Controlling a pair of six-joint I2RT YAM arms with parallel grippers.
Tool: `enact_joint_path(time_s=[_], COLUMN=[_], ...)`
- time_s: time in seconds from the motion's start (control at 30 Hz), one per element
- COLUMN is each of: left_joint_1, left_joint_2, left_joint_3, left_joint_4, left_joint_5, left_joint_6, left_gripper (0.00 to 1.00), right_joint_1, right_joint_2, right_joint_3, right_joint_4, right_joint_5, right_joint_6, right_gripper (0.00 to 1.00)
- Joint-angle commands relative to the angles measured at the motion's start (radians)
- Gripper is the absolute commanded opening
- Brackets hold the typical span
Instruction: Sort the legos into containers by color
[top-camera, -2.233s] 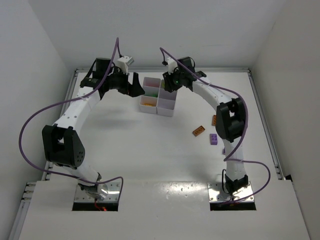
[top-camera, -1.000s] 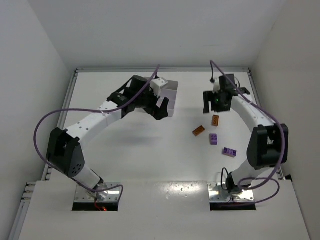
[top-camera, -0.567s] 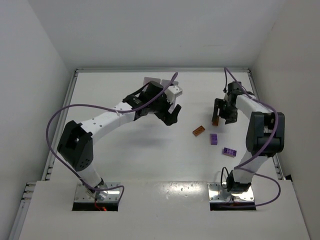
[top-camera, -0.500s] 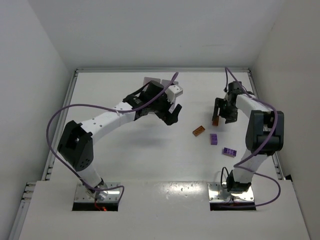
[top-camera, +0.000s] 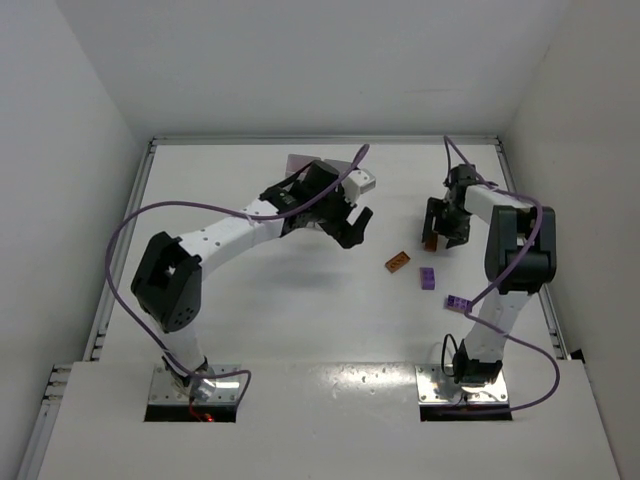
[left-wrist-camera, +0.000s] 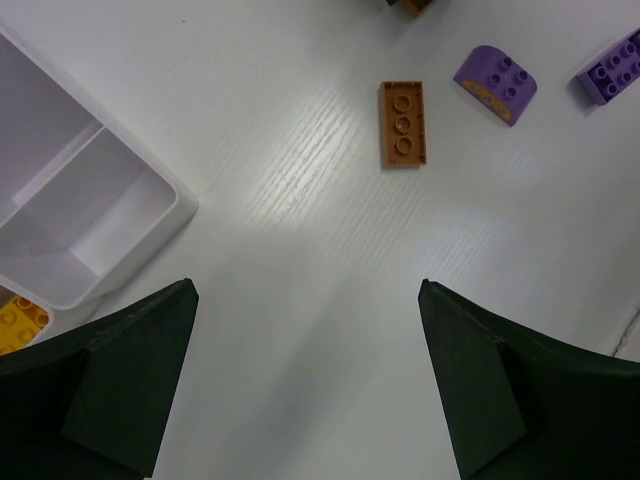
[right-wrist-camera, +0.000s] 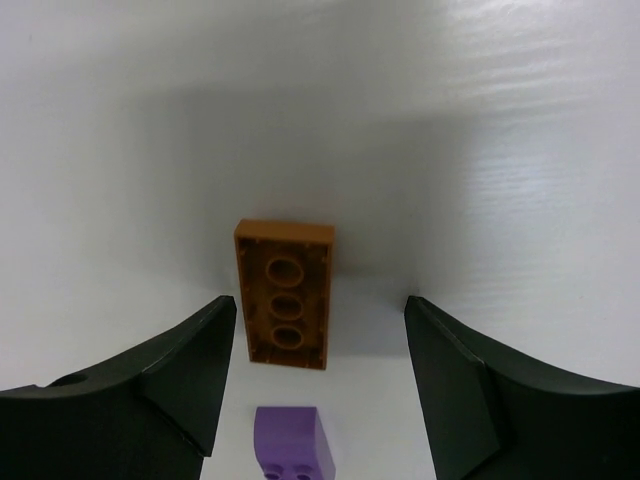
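Though underside-up, flat orange lego (right-wrist-camera: 285, 293)

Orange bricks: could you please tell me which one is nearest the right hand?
The far orange brick, lying between the open fingers of the right hand; the near orange brick lies apart, to that hand's left.

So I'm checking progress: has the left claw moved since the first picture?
Yes. The left claw has swung right, from the tray's left side past it, toward the orange brick, which stayed put.
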Motion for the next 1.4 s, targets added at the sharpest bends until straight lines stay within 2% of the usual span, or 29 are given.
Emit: enact_joint_path(time_s=[0.0,0.13,0.17,0.2,0.23,0.33,0.37,0.4,0.67,0.93,1.1,1.37], left_joint_1=[-0.019,-0.048,-0.057,-0.057,-0.066,-0.076,-0.086,-0.086,-0.163,-0.194,-0.226,-0.226], left_joint_2=[0.012,0.032,0.045,0.055,0.055,0.099,0.124,0.137,0.266,0.391,0.453,0.550], left_joint_3=[0.066,0.076,0.076,0.076,0.076,0.076,0.086,0.086,0.146,0.289,0.353,0.441], left_joint_4=[0.036,0.036,0.036,0.036,0.036,0.036,0.036,0.036,0.114,0.114,0.105,0.077], left_joint_5=[-0.006,-0.037,-0.048,-0.048,-0.063,-0.085,-0.085,-0.074,-0.042,0.067,0.067,-0.141], left_joint_6=[0.008,0.008,0.008,0.008,0.008,0.008,0.008,0.008,0.008,0.008,0.008,-0.038], left_gripper=[1.00,1.00,1.00,1.00,1.00,1.00,1.00,1.00,1.00,1.00,1.00,1.00], right_joint_1=[0.007,0.026,0.026,0.026,0.026,0.035,0.035,0.035,-0.014,-0.048,-0.091,-0.131], right_joint_2=[0.023,0.047,0.059,0.072,0.072,0.081,0.081,0.081,-0.026,-0.069,-0.078,-0.132], right_joint_3=[0.054,0.074,0.083,0.083,0.083,0.083,0.083,0.083,0.158,0.239,0.281,0.374], right_joint_4=[0.040,0.051,0.051,0.051,0.051,0.051,0.051,0.051,0.002,-0.032,-0.061,-0.104], right_joint_5=[0.051,0.051,0.051,0.060,0.060,0.069,0.069,0.069,0.031,-0.002,-0.031,-0.098], right_joint_6=[0.016,0.016,0.007,0.007,-0.002,-0.011,-0.011,-0.020,-0.030,-0.030,-0.010,0.018], right_gripper=[0.69,0.56,0.47,0.44,0.33,0.15,0.05,0.00,0.00,0.00,0.00,0.00])
